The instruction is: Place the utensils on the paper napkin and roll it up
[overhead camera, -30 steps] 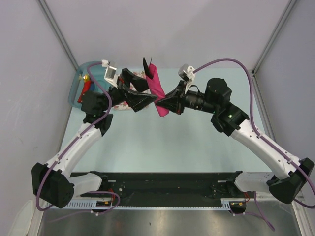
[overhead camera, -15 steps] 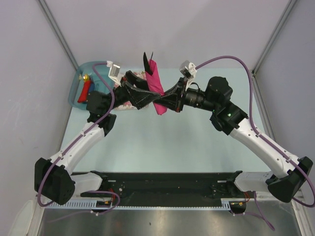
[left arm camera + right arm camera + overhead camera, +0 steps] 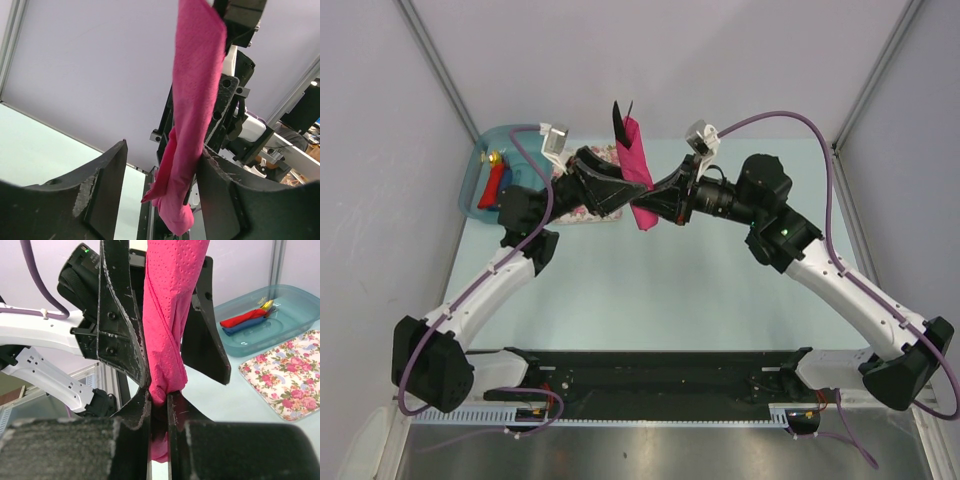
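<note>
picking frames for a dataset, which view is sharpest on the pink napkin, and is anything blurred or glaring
Right wrist view: the paper napkin shows its embossed dots sharply, but the right gripper fingers nearest the lens are soft and grainy. Left wrist view: napkin fairly crisp, left gripper fingers dark against the bright wall. Top external view: even soft light, no glare, napkin small.

Rolled magenta paper napkin (image 3: 636,150) upright in midair, dark utensils (image 3: 618,122) apparently protruding above.
</note>
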Controlling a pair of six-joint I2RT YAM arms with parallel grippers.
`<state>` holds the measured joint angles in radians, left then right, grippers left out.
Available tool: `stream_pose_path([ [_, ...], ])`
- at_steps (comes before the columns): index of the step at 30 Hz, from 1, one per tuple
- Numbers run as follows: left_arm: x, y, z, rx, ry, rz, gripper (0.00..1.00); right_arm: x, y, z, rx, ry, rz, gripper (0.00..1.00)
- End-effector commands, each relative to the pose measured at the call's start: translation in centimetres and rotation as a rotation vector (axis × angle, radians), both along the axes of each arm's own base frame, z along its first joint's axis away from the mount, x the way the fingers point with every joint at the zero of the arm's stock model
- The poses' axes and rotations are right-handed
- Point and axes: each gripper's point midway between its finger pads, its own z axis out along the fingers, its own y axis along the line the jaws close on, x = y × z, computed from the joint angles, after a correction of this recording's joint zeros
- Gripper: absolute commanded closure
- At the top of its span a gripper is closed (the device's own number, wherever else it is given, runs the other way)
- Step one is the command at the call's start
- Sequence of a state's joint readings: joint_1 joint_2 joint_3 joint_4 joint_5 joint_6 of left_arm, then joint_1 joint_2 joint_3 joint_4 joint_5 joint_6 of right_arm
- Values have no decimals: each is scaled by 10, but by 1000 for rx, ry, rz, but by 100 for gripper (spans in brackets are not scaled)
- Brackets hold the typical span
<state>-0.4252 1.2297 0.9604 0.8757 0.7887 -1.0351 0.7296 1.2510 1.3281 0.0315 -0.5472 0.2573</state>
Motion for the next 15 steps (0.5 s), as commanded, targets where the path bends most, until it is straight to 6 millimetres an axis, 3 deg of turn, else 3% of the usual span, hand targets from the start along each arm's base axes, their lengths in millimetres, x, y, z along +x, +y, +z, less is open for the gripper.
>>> stream_pose_path([
  [1, -2, -1, 1, -16, -2, -20, 38, -6, -6, 59, 130, -118, 2, 100],
  [3, -1, -1, 0, -16, 4, -20, 41, -6, -6, 60, 133, -122, 2, 100],
  [6, -2, -1, 2, -20, -3, -23, 55, -6, -5, 59, 126, -123, 5, 100],
  [11, -4, -1, 6, -26, -24, -30, 96, -7, -5, 54, 115, -124, 11, 100],
  [15, -9, 0, 13, -30, -67, -40, 100, -8, -6, 51, 97, -132, 12, 100],
])
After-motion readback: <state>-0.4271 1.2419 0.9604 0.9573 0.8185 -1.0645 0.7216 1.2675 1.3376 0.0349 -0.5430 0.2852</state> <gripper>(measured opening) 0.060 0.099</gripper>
